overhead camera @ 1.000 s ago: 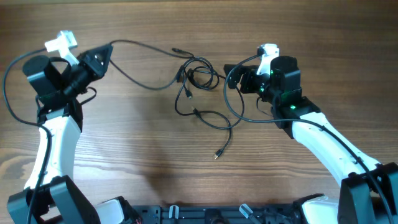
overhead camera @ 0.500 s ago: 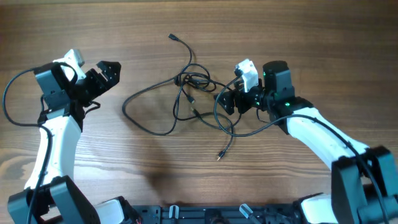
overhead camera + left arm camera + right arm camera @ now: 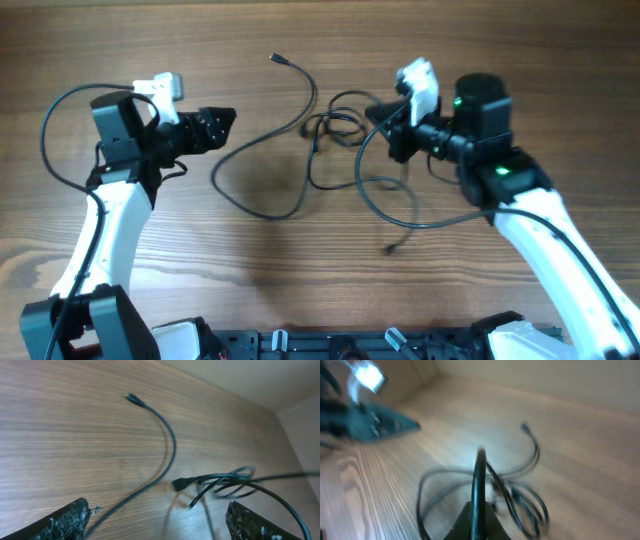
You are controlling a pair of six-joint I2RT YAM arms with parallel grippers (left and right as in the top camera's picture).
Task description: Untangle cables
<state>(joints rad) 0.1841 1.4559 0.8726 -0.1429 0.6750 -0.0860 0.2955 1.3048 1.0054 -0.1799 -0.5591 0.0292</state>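
The cables [image 3: 335, 128] are thin black cords lying in a loose knot mid-table. One strand runs from a small plug [image 3: 275, 59] down into a wide loop [image 3: 262, 205]. Another loop ends in a plug [image 3: 390, 250]. My left gripper [image 3: 225, 128] stands open just left of the wide loop, holding nothing. In the left wrist view its fingers [image 3: 60, 522] frame a strand [image 3: 167, 460] and the knot [image 3: 220, 482]. My right gripper [image 3: 381, 125] is shut on a cable at the knot's right side. In the blurred right wrist view that cable [image 3: 479, 477] rises straight out of the shut right gripper [image 3: 479, 522].
The table [image 3: 300, 290] is bare wood. The thicker black wires of the arms arc beside the left arm [image 3: 60, 130] and the right arm [image 3: 530, 210]. The left arm [image 3: 370, 425] shows at the upper left of the right wrist view.
The left gripper let go of the cable, opened and moved right toward the middle. The right gripper shut on a strand and lifted it; the knot shifted and loosened.
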